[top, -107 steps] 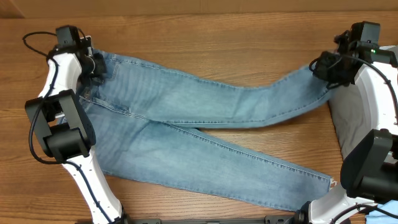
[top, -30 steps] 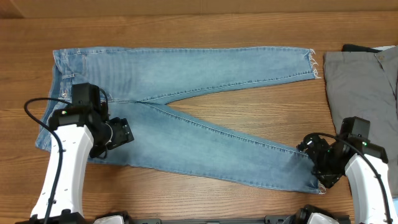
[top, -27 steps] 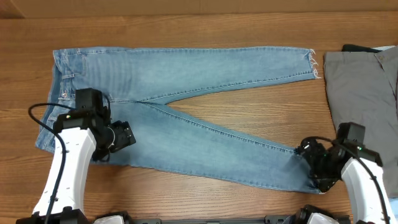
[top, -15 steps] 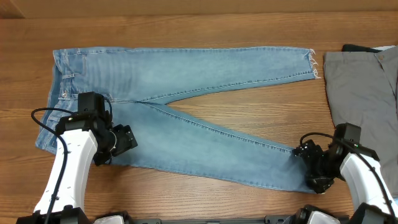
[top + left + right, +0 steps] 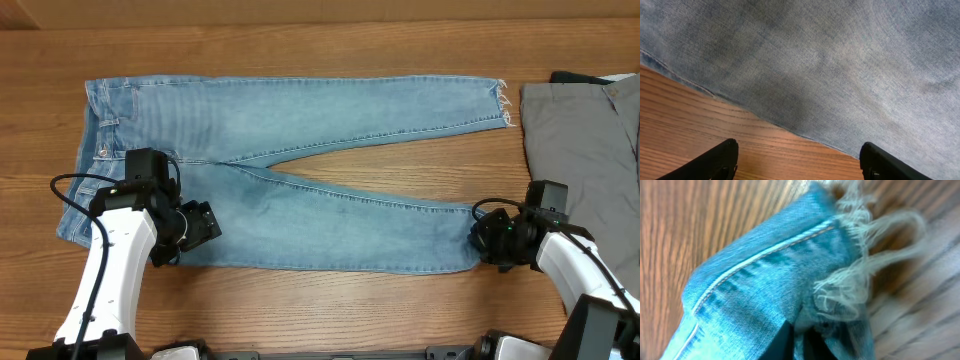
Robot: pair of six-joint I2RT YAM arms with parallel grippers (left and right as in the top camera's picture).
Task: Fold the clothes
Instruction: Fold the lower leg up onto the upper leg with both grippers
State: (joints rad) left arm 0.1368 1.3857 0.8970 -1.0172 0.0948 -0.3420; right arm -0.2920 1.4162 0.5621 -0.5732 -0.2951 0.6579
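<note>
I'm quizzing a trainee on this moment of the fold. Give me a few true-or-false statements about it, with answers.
1. The right gripper is shut on the frayed hem of the jeans. True.
2. The left gripper is clamped on the waistband. False: it is open, over the jeans' near edge.
3. The jeans are folded in half. False: they lie flat, legs spread in a V.
4. Gray trousers lie to the right of the jeans. True.

The jeans (image 5: 300,170) are light blue denim, faded paler in patches, with whitish frayed hems (image 5: 506,104). The trousers (image 5: 580,140) are plain gray. The desk (image 5: 300,40) is warm brown wood with darker streaked grain.
</note>
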